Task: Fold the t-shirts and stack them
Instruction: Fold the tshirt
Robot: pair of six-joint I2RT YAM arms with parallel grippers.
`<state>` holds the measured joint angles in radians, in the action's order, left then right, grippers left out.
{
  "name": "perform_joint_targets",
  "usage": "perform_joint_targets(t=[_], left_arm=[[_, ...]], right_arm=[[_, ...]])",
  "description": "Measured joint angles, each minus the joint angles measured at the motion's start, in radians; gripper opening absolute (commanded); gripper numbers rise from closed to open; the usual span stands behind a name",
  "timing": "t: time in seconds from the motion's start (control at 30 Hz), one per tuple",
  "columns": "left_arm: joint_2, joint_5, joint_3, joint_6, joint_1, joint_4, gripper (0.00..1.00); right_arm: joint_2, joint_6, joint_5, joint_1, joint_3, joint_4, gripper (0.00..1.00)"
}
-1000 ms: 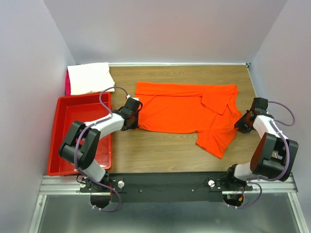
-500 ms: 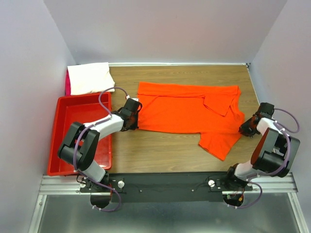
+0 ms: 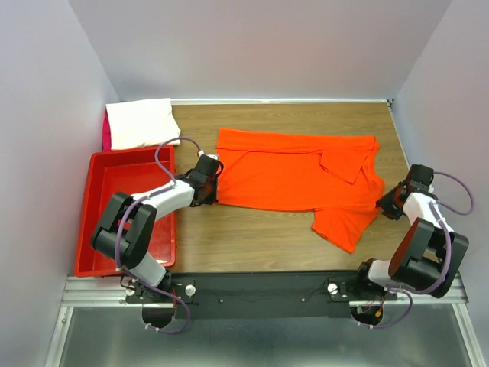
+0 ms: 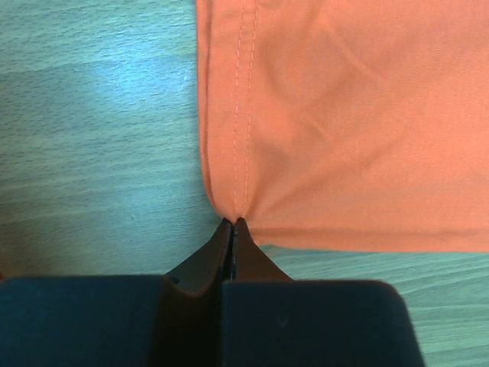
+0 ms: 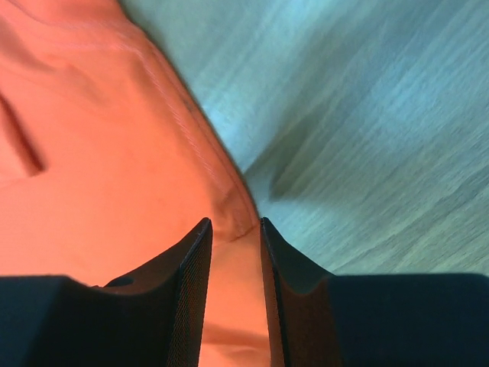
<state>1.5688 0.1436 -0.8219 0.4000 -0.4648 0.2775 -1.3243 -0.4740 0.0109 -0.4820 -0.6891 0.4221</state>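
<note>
across the middle of the table [image 3: 252, 245]: the orange-red t-shirt [image 3: 290, 180], laid out sideways, hem to the left, a flap folded in over the body near the far right, one sleeve trailing toward the near edge. sits a little further right than a second ago and looks flatter, drawn out between the two arms, with no shift in the cloth over the last half second. at the near hem corner, left gripper [image 4: 233, 223], fingers pressed together with the very corner of the cloth nipped at their tips. at the shirt's right edge, right gripper [image 5: 233, 223], fingers parted astride the seam, cloth showing in the gap; looks more like letting go than biting. reads as the straightening pull finished and the fold proper not yet begun. further out, at the far left corner, the white t-shirt [image 3: 141, 122] already folded, lying over a sliver of the pink one [image 3: 106, 134] — red bin [image 3: 99, 229] just nearer.
</note>
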Motion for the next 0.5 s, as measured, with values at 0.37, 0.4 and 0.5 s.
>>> perform_joint_targets(t=[0.37,0.4,0.5], left_arm=[[0.000,0.000,0.000,0.000,0.000,0.000,0.00],[0.000,0.000,0.000,0.000,0.000,0.000,0.00],[0.000,0.000,0.000,-0.001,0.000,0.000,0.00]], right_arm=[[-0.052,0.004,0.018,-0.003,0.022,0.014,0.39],[-0.053,0.004,0.022,-0.003,0.022,0.013,0.39],[-0.054,0.005,0.030,-0.004,0.022,0.011,0.39]])
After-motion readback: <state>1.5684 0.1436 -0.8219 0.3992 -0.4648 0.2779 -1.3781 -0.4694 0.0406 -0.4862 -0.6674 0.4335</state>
